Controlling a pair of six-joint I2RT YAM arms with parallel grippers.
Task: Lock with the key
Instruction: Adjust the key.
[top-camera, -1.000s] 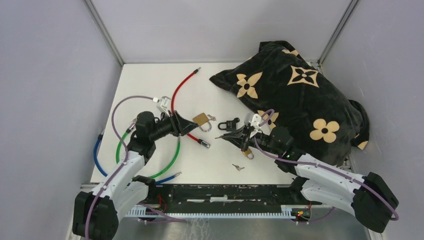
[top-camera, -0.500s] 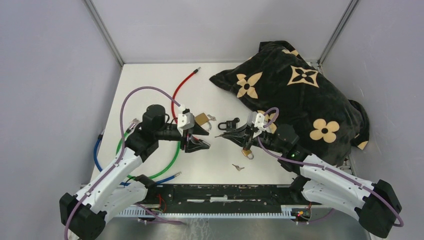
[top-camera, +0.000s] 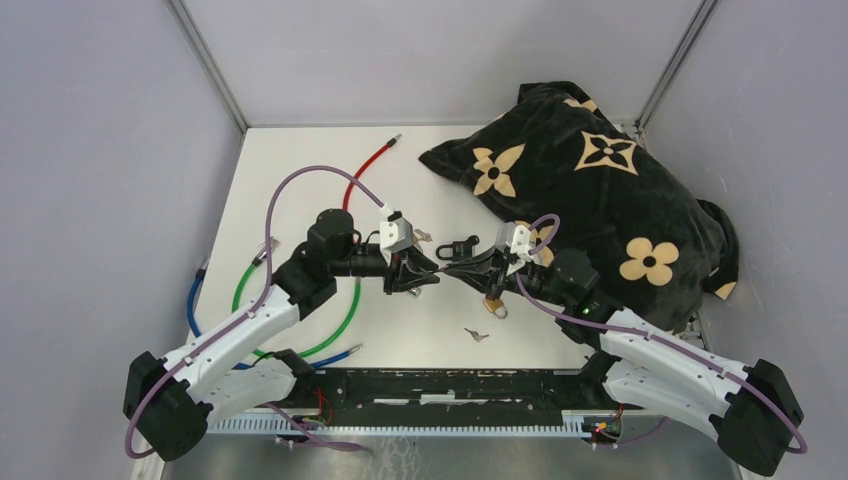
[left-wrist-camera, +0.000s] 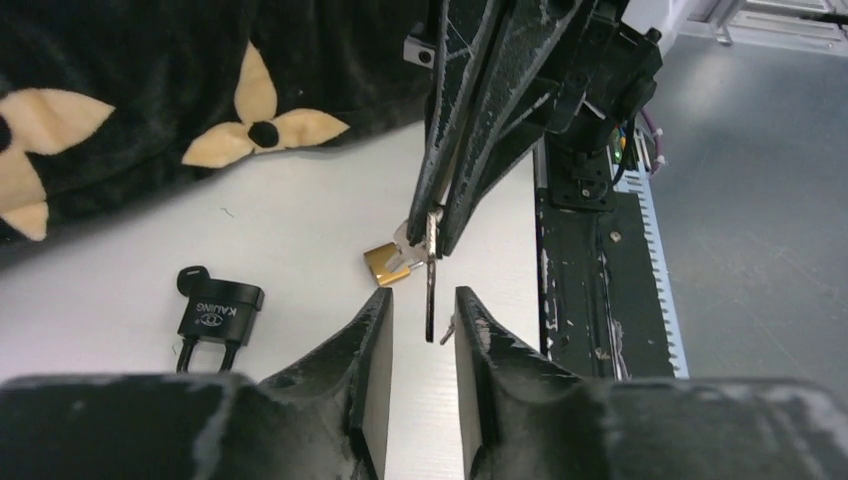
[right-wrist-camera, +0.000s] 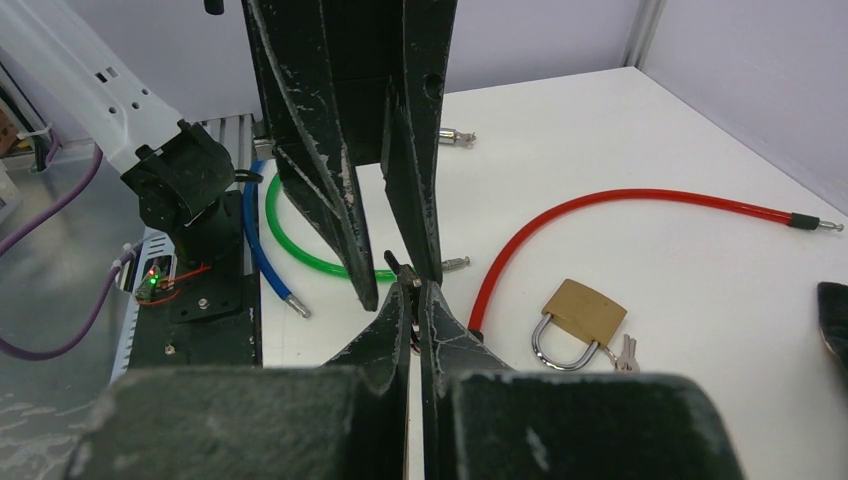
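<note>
White table (top-camera: 300, 160): walls on 3 sides. Free room is mostly far-left, plus a strip near the front edge at centre. Black flower-print pillow (top-camera: 600, 190) fills the far-right corner and runs to the R edge.

Both arms reach inward to mid-table, forearms raised, tips meeting nose to nose. Left gripper (top-camera: 428, 272): jaws apart, one each side of the key, w/ a gap visible on both sides in the L wrist view. Right gripper (top-camera: 448, 270): jaws pressed together on the key (left-wrist-camera: 430, 300), which hangs edge-on from its tips.

Cables crowd the L side. Green cable (top-camera: 349, 312) loops under the L forearm, red cable (top-camera: 362, 175) runs twd far centre, blue cable (top-camera: 197, 310) hugs the L edge.

Black padlock (top-camera: 458, 246) lies just beyond the tips. Brass padlock (right-wrist-camera: 583, 312), w/ small keys, sits beside the red cable, mostly hidden under the L wrist from above. Second brass padlock (left-wrist-camera: 385, 264) is partly under the R arm. Loose key (top-camera: 477, 334) lies nr the front edge. Held key's teeth: can't tell.
</note>
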